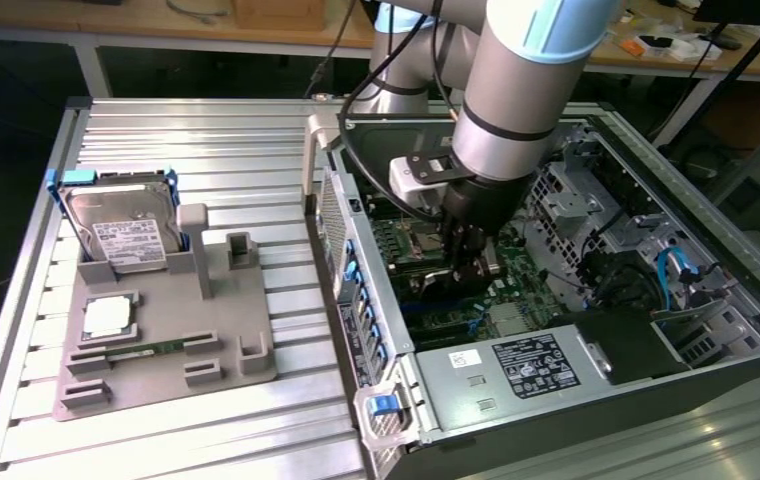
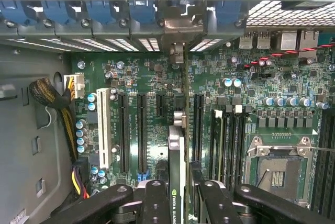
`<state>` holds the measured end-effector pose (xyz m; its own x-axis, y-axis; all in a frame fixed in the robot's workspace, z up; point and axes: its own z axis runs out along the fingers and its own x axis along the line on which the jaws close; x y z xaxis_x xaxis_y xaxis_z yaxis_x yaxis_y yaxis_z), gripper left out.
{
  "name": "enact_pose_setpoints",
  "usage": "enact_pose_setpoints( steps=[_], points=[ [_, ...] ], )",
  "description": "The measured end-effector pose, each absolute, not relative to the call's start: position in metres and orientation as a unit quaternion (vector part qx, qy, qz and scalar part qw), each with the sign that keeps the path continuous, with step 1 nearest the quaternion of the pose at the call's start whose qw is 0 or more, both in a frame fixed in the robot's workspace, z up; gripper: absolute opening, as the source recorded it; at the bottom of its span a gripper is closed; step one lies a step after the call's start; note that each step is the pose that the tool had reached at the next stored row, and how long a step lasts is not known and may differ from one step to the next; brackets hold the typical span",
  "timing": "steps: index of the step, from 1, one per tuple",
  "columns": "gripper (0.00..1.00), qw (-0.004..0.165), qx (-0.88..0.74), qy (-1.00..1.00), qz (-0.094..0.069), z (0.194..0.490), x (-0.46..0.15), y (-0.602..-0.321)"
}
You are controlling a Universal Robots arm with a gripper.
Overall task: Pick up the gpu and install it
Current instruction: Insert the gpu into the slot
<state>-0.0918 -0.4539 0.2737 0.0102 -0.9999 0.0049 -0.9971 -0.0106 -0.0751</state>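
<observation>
The slatted desk (image 1: 207, 130) carries an open computer case (image 1: 740, 290) on the exterior view's right and a grey parts holder (image 1: 220, 330) on the exterior view's left. The arm (image 1: 527, 90) comes down from the upper middle of that frame into the case, probably because the motherboard (image 2: 157, 72) can be reached only from above.

In the holder, the hard drive (image 1: 120, 225) stands upright at the back and the memory stick (image 1: 153, 350) lies flat near the front. Both are well apart from the work.

Inside the case, the gripper (image 2: 180, 205) has its fingers (image 2: 156, 200) clenched on the gpu (image 2: 176, 171). The card is held edge-on, parallel to the long black expansion slots (image 2: 142, 130), which looks meant to line its connector edge with a slot. Its far end points toward the blue latches (image 2: 141, 12) on the rear panel. Whether the card's edge is touching a slot I cannot tell.

Close by are neighbouring slots on both sides. The processor socket (image 2: 277, 171) and the cable bundle (image 2: 52, 98) sit farther off.
</observation>
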Motion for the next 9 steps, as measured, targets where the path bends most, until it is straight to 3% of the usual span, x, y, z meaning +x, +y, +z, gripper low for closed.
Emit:
enact_pose_setpoints(
  steps=[9],
  points=[
    [0.27,0.026,-0.71,0.703,-0.029,0.2739,-0.0933,-0.4539]
  ],
)
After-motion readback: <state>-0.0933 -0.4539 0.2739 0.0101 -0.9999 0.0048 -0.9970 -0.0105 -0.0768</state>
